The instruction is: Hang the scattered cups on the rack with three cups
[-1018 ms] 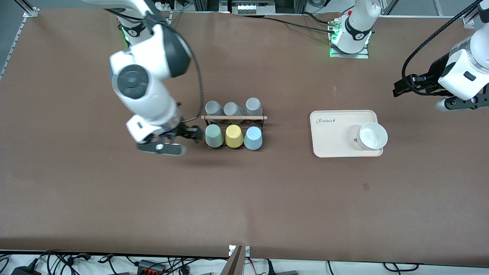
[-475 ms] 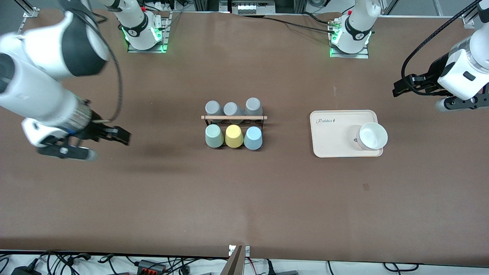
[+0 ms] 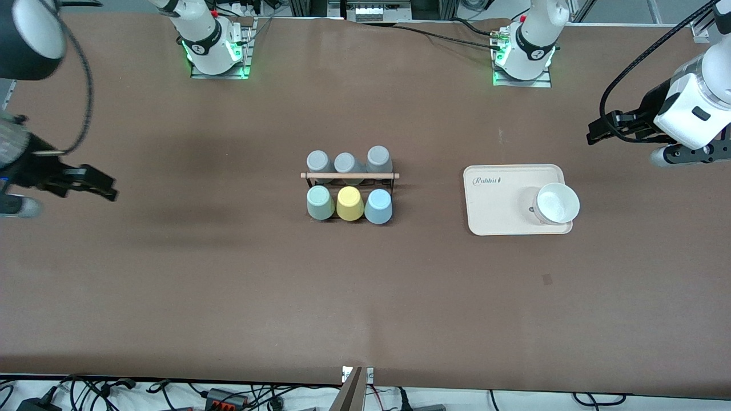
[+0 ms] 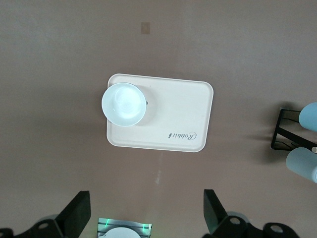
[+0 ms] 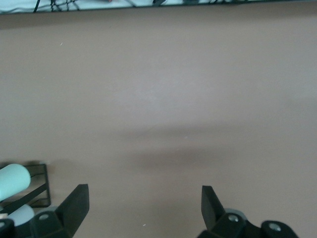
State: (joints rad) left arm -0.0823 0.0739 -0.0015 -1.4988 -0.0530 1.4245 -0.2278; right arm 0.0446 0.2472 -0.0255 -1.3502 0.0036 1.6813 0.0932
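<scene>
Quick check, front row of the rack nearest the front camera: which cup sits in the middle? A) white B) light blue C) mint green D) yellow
D: the yellow cup stands on the rack between the mint green cup and the light blue cup.

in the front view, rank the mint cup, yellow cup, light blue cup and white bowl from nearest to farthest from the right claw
From the right claw, open over bare table at the right arm's end:
1. mint cup, on the rack's end toward the right arm
2. yellow cup, middle of that row
3. light blue cup, end toward the left arm
4. white bowl, on the tray
</scene>
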